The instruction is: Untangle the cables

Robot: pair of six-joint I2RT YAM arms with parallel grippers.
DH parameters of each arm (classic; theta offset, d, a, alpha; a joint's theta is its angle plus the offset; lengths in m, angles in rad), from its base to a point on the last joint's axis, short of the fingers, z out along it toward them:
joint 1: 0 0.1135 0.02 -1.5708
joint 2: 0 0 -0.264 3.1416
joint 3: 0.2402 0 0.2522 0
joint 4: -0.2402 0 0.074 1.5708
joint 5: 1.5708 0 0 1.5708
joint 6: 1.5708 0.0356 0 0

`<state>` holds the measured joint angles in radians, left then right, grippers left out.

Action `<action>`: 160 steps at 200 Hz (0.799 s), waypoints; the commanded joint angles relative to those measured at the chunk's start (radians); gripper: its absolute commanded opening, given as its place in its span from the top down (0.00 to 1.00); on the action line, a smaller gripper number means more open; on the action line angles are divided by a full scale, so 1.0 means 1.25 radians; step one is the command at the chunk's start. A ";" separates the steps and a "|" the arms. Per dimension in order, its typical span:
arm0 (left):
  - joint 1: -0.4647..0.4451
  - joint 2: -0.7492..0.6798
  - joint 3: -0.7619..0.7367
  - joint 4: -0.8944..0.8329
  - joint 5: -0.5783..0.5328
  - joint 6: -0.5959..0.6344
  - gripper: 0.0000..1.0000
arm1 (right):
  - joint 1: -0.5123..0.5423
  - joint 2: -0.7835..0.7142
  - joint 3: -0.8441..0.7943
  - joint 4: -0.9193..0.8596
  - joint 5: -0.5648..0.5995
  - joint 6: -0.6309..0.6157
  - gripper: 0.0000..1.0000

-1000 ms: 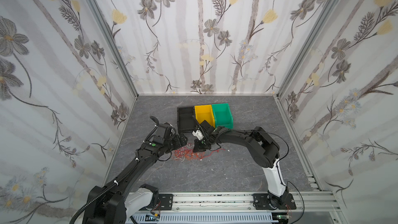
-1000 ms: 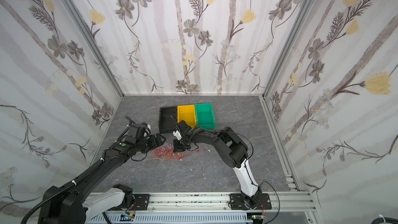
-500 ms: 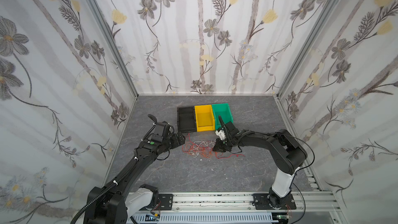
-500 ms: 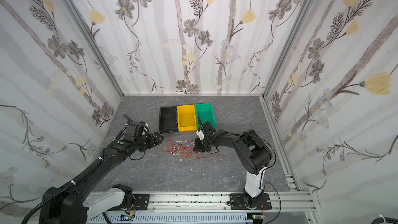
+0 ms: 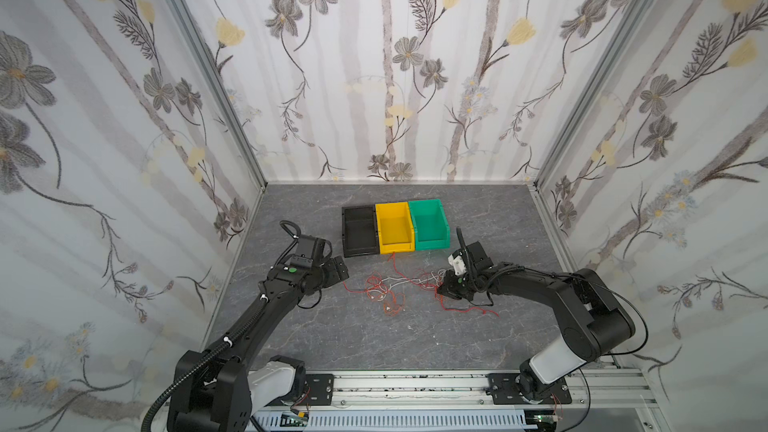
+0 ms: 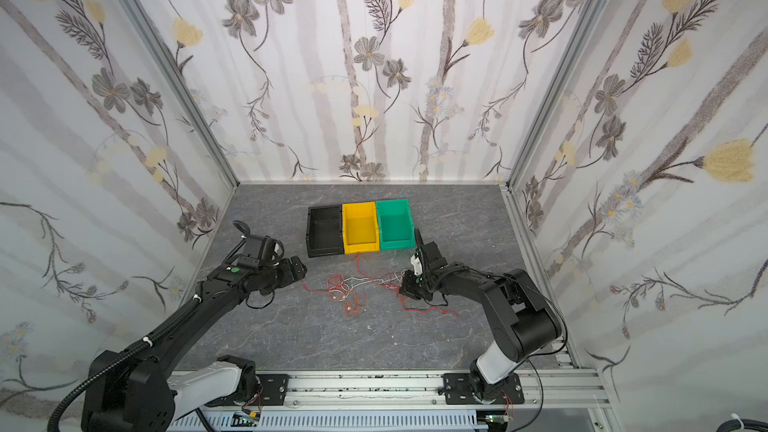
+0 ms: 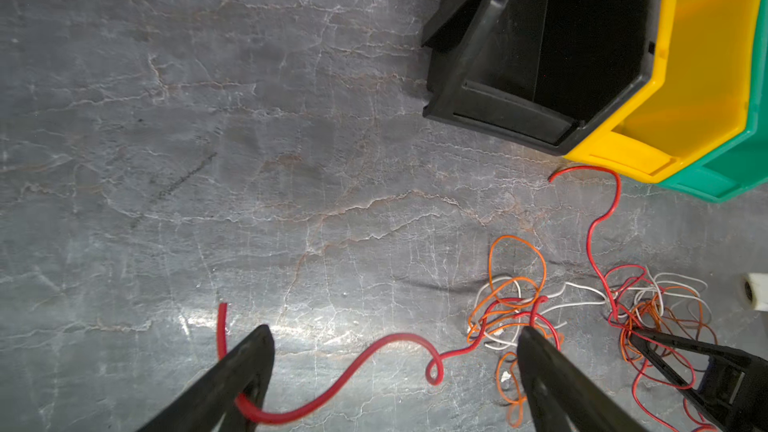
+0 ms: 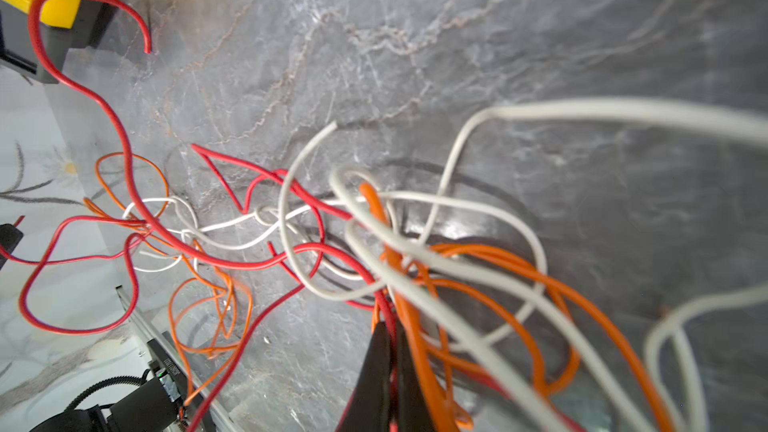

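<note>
The left gripper [image 5: 340, 270], jaws spread and holding nothing, stands at the left tip of the thin red, orange and white cables [image 5: 376, 284]. The tangle's long axis runs left to right across the grey marbled table [image 5: 374, 338]. One red strand points at the yellow plastic bin [image 5: 397, 248], which sits between the black plastic bin [image 5: 360, 252] and the green plastic bin [image 5: 432, 245]; all three show bare floors. The right gripper [image 8: 386, 328] is clenched on red and orange strands. Bare table lies between the tangle and the aluminium rail [image 5: 415, 380].
</note>
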<state>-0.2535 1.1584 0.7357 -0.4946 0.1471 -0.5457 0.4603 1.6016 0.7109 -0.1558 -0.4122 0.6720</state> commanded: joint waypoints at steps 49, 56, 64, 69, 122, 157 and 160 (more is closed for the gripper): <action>-0.008 -0.031 -0.025 0.091 0.134 -0.016 0.11 | 0.121 -0.105 0.139 -0.151 0.062 -0.006 1.00; -0.008 -0.031 -0.028 0.095 0.137 -0.017 0.11 | 0.131 -0.102 0.156 -0.149 0.046 -0.002 1.00; -0.008 -0.031 -0.033 0.102 0.140 -0.020 0.11 | 0.142 -0.097 0.171 -0.146 0.033 0.003 1.00; -0.008 -0.031 -0.037 0.106 0.140 -0.022 0.11 | 0.148 -0.092 0.192 -0.143 0.027 0.005 1.00; -0.017 -0.044 -0.057 0.135 0.150 -0.041 0.12 | 0.226 0.046 0.332 -0.048 -0.051 0.065 1.00; -0.023 -0.060 -0.069 0.139 0.151 -0.044 0.12 | 0.249 0.186 0.433 0.027 -0.104 0.147 1.00; -0.022 -0.061 -0.069 0.139 0.151 -0.044 0.12 | 0.261 0.199 0.439 0.038 -0.110 0.156 1.00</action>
<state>-0.2783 1.0916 0.6559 -0.3470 0.3298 -0.5877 0.7673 1.7596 1.2007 -0.2173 -0.4759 0.7666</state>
